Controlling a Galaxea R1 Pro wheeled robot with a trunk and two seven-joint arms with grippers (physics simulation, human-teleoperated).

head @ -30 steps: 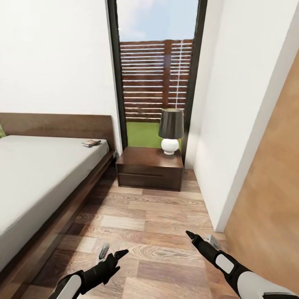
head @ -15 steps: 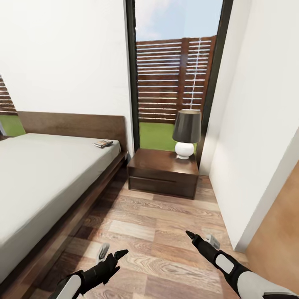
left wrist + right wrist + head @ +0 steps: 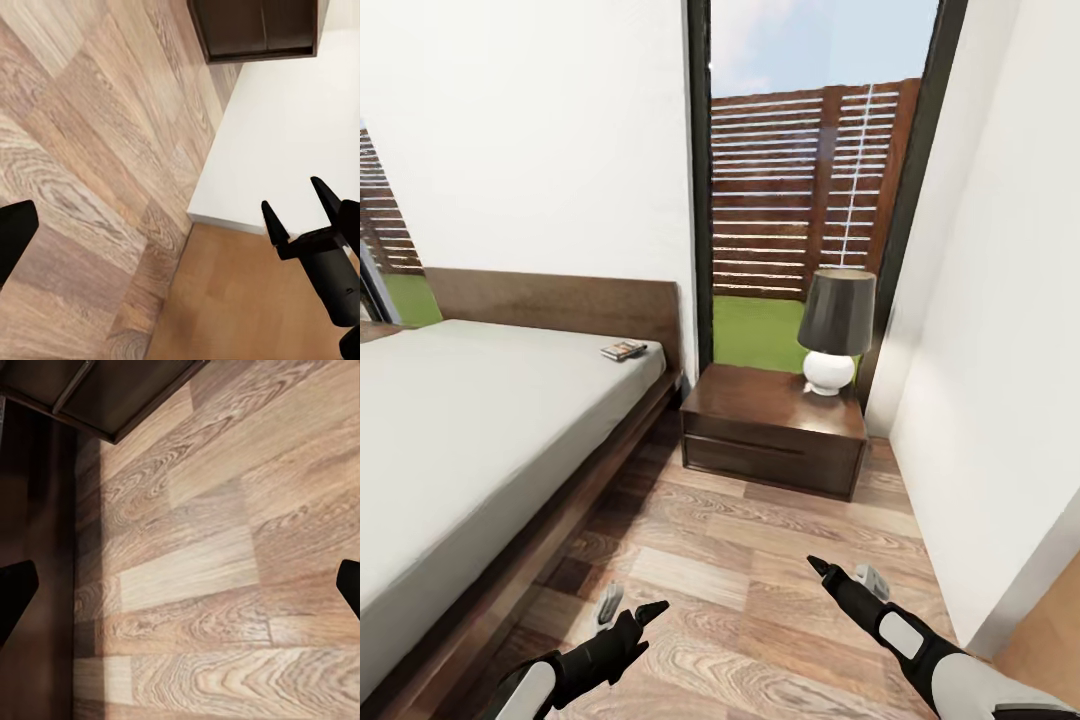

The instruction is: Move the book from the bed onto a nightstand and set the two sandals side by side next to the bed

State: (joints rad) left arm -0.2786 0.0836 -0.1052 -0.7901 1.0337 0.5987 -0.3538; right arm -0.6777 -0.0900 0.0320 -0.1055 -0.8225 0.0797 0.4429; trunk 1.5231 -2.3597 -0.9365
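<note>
The book [image 3: 624,350] lies flat on the bed [image 3: 470,440], near the mattress's far corner, close under the headboard [image 3: 560,305] and close to the mattress edge that faces the nightstand [image 3: 775,428]. It appears as a small, thin, dark rectangle with pale marks on its cover; finer detail is too small to read. The mattress is a bare light-grey slab on a dark-brown wooden platform whose side rail runs toward the camera along the floor [image 3: 760,560]. The nightstand, a low dark-brown box with a drawer seam across its front, stands just beside the bed's head corner, in front of a tall black-framed window [image 3: 810,180]; a lamp [image 3: 836,330] with a dark shade and round white base occupies its far right part, leaving the rest of its top bare. Between the bed rail and the white wall [image 3: 1000,330] on the right runs an open strip of light-brown wood-plank floor. The left gripper [image 3: 628,608] and right gripper [image 3: 844,575] hang low over this strip, each with fingers spread wide and holding nothing. In the left wrist view the right gripper [image 3: 301,211] shows its two black fingertips apart above the floor and the wall's base.
</note>
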